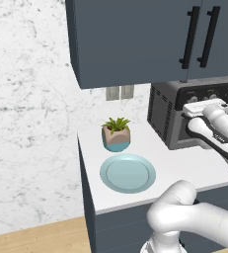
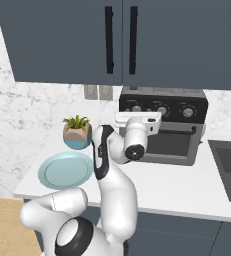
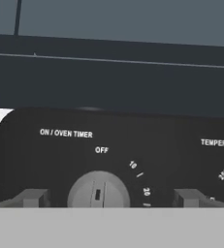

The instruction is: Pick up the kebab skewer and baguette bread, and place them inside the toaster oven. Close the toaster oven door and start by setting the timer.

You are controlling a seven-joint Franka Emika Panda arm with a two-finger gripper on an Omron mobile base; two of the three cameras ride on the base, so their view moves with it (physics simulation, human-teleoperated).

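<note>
The toaster oven [image 1: 163, 112] [image 2: 199, 107] stands at the back of the counter. The toaster oven door [image 2: 173, 145] is up and shut, its handle bar along the top edge. My gripper [image 3: 111, 198] is open right at the black control panel, one fingertip [image 3: 33, 197] on each side of the silver timer knob [image 3: 98, 191] and not touching it. The knob's mark points up toward OFF. The kebab skewer and baguette bread are hidden from view.
An empty light blue plate [image 1: 128, 173] [image 2: 67, 170] lies near the counter's front left, with a small potted plant [image 1: 116, 133] [image 2: 77, 132] behind it. A sink [image 2: 229, 170] is set in at the right. Dark wall cabinets [image 1: 135, 39] hang close above the oven.
</note>
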